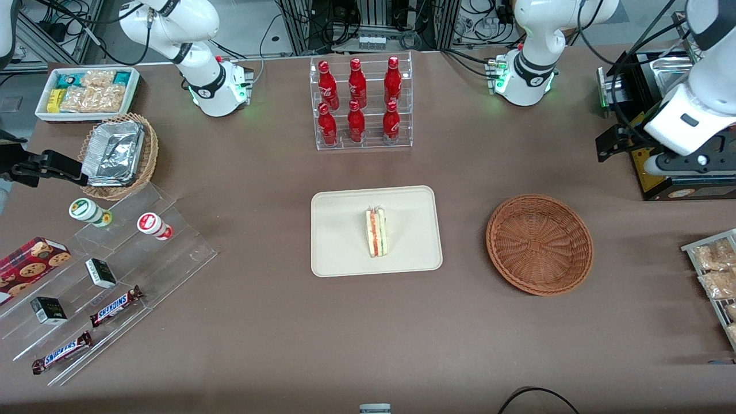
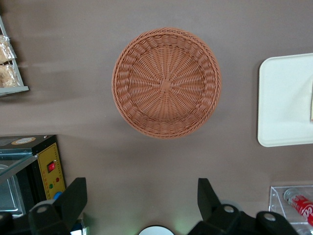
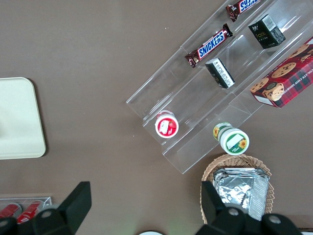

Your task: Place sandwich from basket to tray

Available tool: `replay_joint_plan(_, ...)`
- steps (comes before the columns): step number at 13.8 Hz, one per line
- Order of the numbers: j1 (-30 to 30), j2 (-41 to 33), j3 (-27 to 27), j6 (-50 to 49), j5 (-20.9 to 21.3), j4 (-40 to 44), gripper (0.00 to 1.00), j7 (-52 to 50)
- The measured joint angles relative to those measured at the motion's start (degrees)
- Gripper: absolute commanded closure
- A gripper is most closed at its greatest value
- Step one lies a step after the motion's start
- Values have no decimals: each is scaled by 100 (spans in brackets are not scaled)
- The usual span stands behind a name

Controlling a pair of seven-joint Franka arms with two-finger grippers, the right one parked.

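Observation:
The sandwich (image 1: 376, 233) stands on its edge on the cream tray (image 1: 345, 201), near the tray's middle, with its red, orange and green layers showing. The reddish-brown basket (image 1: 539, 244) sits beside the tray toward the working arm's end and holds nothing. In the left wrist view my gripper (image 2: 141, 183) hangs high over bare table, apart from the basket (image 2: 166, 83) and the tray (image 2: 283, 98). It is open, and tabletop and part of a white arm base show between its black fingers (image 2: 76, 198).
A clear rack of red bottles (image 1: 359, 103) stands farther from the front camera than the tray. A black box with a yellow panel (image 1: 661, 172) and a rack of snack packets (image 1: 713, 270) flank the basket. A stepped acrylic shelf (image 1: 103, 270) lies toward the parked arm's end.

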Motion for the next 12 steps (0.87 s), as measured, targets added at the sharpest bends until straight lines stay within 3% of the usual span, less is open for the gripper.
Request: replay_joint_plan(12,-267,155,438,25,-24,433,0,92)
